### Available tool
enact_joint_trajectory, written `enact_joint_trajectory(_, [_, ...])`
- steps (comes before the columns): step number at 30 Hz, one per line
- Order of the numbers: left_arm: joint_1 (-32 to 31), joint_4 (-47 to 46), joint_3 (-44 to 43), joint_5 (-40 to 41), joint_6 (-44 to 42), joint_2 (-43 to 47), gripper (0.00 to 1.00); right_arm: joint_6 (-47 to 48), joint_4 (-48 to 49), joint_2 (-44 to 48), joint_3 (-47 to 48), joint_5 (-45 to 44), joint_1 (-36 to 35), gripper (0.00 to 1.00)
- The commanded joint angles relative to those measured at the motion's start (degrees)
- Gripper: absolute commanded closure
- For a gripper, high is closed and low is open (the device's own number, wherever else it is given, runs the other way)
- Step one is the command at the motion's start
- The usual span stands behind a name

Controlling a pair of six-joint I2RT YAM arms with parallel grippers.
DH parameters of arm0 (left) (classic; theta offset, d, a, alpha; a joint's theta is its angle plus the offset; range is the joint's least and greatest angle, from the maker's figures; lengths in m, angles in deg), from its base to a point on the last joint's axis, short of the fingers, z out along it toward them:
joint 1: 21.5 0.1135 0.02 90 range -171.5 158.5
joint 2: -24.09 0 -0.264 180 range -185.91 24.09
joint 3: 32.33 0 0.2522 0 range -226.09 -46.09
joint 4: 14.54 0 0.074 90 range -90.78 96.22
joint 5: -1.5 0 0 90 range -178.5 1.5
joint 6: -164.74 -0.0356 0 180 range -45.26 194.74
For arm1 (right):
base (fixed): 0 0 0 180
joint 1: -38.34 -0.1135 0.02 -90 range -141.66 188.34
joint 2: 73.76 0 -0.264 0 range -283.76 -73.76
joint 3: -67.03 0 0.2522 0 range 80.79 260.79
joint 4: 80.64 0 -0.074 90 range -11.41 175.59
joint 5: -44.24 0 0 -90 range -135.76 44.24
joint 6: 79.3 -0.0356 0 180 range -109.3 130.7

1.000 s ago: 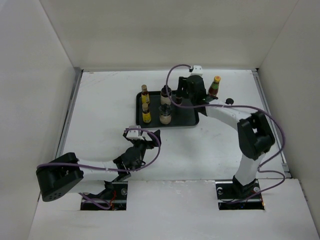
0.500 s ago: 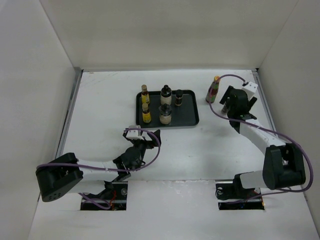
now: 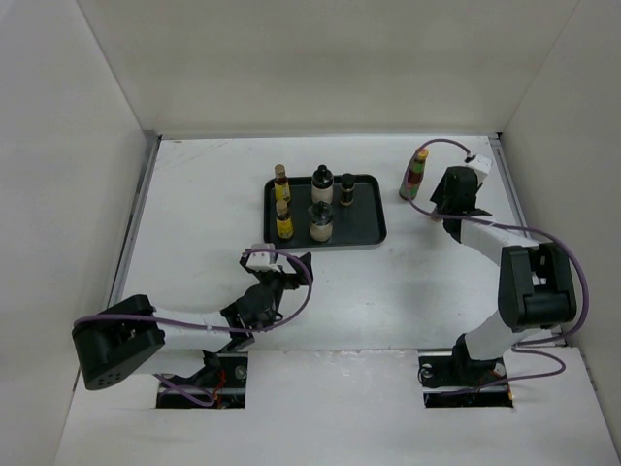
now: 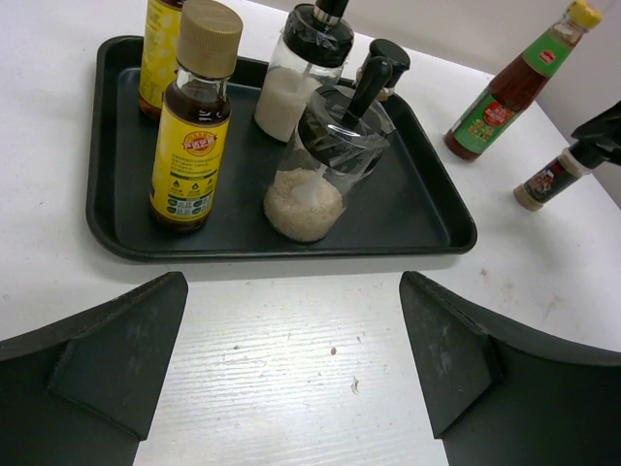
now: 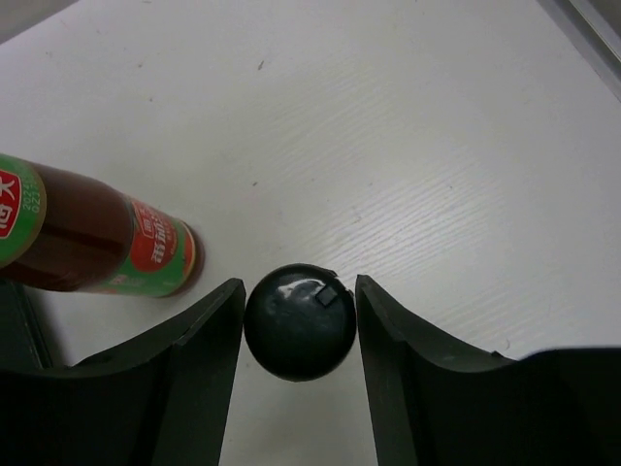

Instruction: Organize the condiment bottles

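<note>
Right end effector (image 5: 299, 303) shifted; dark jar (image 5: 298, 325) clamped between fingers.

We see a flat black tray (image 3: 373, 221) towards twelve o'clock on our white table (image 3: 194, 214), plain white walls (image 3: 320, 58) at nine, twelve and three o'clock, a grey rail (image 3: 142, 209) along the nine o'clock edge

Robot test cell in lab, not kitchen. Bare white table (image 3: 194, 214), boxed by plain white walls (image 3: 320, 68) behind and on both sides of black tray (image 3: 364, 218). Left arm (image 3: 184, 330) and right arm (image 3: 524, 282) bolted at table edge in front of tray, purple cables (image 3: 310, 282) trailing. Only props: bottles (image 3: 283, 221) on tray, red bottle (image 3: 415, 175) and dark jar (image 5: 299, 322) right of tray.
</note>
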Motion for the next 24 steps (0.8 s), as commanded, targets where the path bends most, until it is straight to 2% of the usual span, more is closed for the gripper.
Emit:
enact_joint_trajectory(1, [0.19,-3.26,-2.21,-0.79,0.71,-0.15,0.07,0.47,4.97,-0.91,2.65,0.96,0.63,0.5])
enact_joint_trajectory(3, [0.28,-3.09,-2.39,-0.97,0.71,-0.42,0.07,0.74,6.37,-0.47,1.69,0.87,0.36,0.58])
enact_joint_trajectory(5, [0.46,-3.18,-2.47,-0.97,0.8,-0.77,0.07,0.65,6.82,0.93,0.9,0.7,-0.07,0.61])
enact_joint_trajectory(10, [0.46,-3.09,-2.56,-0.97,0.8,-1.03,0.07,1.09,5.68,8.22,-0.86,-0.8,-7.88,0.6])
enact_joint_trajectory(13, [0.28,-3.26,-2.56,-0.97,0.89,-1.12,0.07,0.92,4.62,8.76,1.15,-0.27,-12.54,0.6])
enact_joint_trajectory(18, [0.46,-3.09,-2.65,-1.23,0.89,-1.03,0.07,0.83,5.14,1.75,8.0,2.36,-18.7,0.59])
enact_joint_trajectory(24, [0.19,-3.0,-2.47,-1.23,0.89,-0.5,0.07,3.02,5.67,-10.64,19.51,3.85,-19.85,0.58])
